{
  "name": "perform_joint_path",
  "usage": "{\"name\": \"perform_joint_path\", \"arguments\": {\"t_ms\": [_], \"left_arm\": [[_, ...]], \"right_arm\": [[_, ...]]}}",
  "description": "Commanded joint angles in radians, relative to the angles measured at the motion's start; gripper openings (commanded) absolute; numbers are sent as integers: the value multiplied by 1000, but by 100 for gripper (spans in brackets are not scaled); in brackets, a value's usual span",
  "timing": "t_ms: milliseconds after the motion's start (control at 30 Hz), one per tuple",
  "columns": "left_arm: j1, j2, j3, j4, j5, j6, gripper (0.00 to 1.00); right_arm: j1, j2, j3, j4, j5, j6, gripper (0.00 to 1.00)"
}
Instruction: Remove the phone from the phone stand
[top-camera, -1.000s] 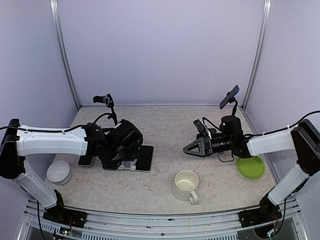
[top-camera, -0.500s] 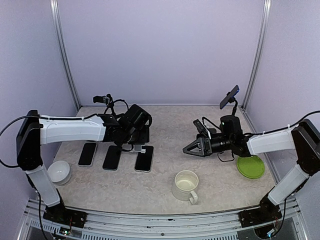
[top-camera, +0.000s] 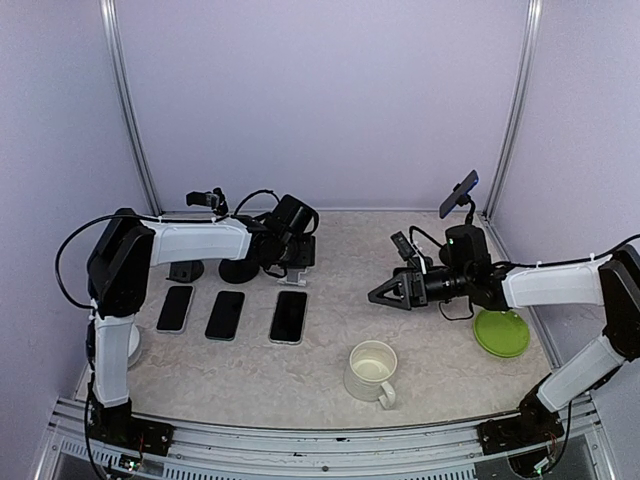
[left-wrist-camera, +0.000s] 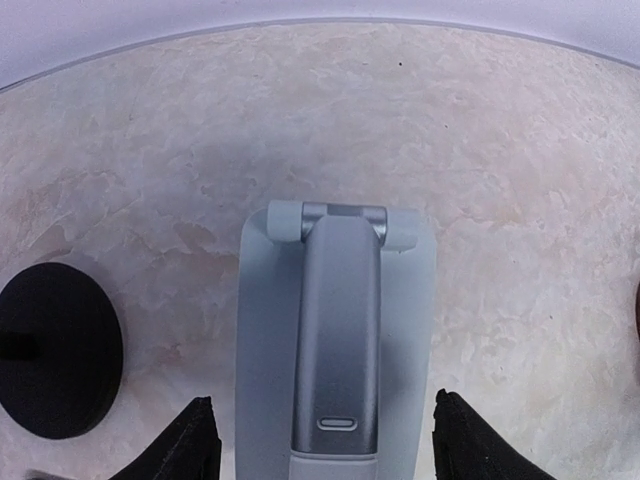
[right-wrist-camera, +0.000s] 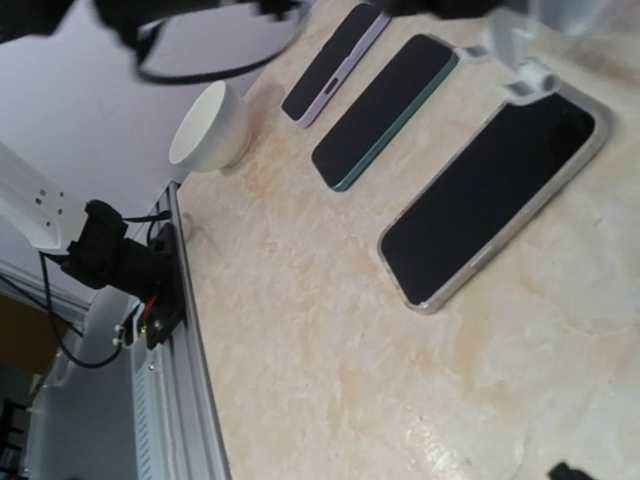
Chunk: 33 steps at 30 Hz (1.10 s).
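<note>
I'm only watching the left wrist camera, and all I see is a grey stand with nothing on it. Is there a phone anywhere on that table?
Observer: Yes. From above, three phones lie flat in a row on the table, on the near side of your grey stand.
Operator: Is any phone up on a holder?
Observer: One. A raised phone sits tilted atop a thin black holder in the far right corner.
</note>
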Motion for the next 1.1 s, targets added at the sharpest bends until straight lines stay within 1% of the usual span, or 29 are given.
{"name": "perform_joint_path", "arguments": {"t_ms": [0, 367, 433, 467, 567, 767, 867, 1067], "left_arm": [[38, 75, 103, 54, 36, 46, 53], [86, 234, 263, 27, 91, 31, 54], [86, 254, 276, 21, 99, 26, 54], [86, 265, 282, 15, 99, 21, 55], [87, 289, 299, -18, 92, 3, 56], [85, 284, 261, -41, 95, -32, 54], [84, 278, 234, -39, 84, -42, 61], [87, 281, 234, -57, 96, -29, 77]], "right_arm": [[-9, -36, 26, -46, 35, -41, 100], [-10, -78, 27, -90, 64, -47, 100], [-10, -98, 34, -112, 80, -47, 100], [-12, -108, 38, -124, 93, -77, 100], [-12, -142, 50, -165, 133, -102, 100], [-24, -185, 52, -188, 184, -116, 100], [-46, -204, 51, -193, 219, -116, 100], [-102, -258, 52, -182, 260, -107, 100]]}}
